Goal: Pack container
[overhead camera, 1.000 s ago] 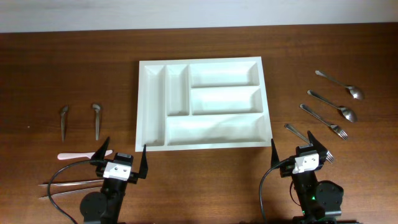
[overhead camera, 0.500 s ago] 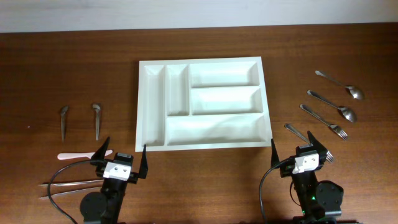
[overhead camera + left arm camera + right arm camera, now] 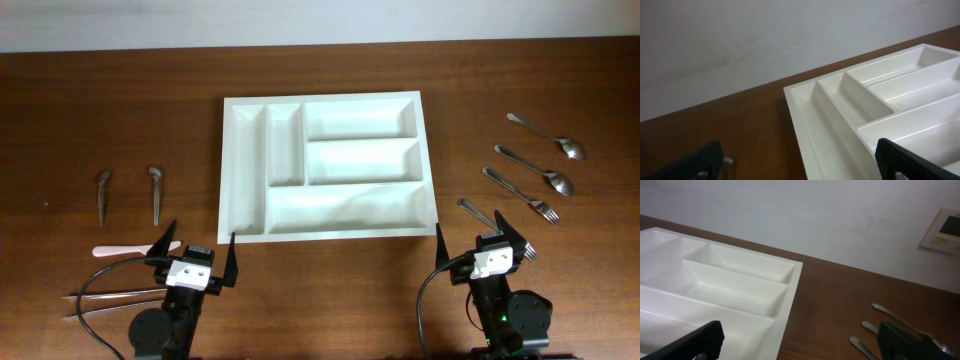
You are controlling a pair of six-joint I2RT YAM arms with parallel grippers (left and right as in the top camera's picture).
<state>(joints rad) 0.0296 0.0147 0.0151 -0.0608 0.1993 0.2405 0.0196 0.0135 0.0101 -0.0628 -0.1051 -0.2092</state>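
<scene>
The container (image 3: 345, 207), a white tray with five empty compartments, lies flat in the middle of the table. My left gripper (image 3: 199, 238) sits near the front edge, just below the tray's left front corner, open with nothing between its fingers. Off the tray's right front corner, my right gripper (image 3: 474, 235) is also open and empty. The left wrist view shows the container (image 3: 880, 100) ahead and to the right of the left gripper (image 3: 800, 161). In the right wrist view the container (image 3: 730, 280) fills the left side beyond the right gripper (image 3: 802, 342).
Two spoons (image 3: 545, 135) (image 3: 535, 170) and two forks (image 3: 520, 195) (image 3: 485, 216) lie right of the tray. On the left are two small spoons (image 3: 102, 195) (image 3: 156, 193), a pink utensil (image 3: 135, 249) and thin metal sticks (image 3: 115, 298). Cutlery handles (image 3: 890, 312) show in the right wrist view.
</scene>
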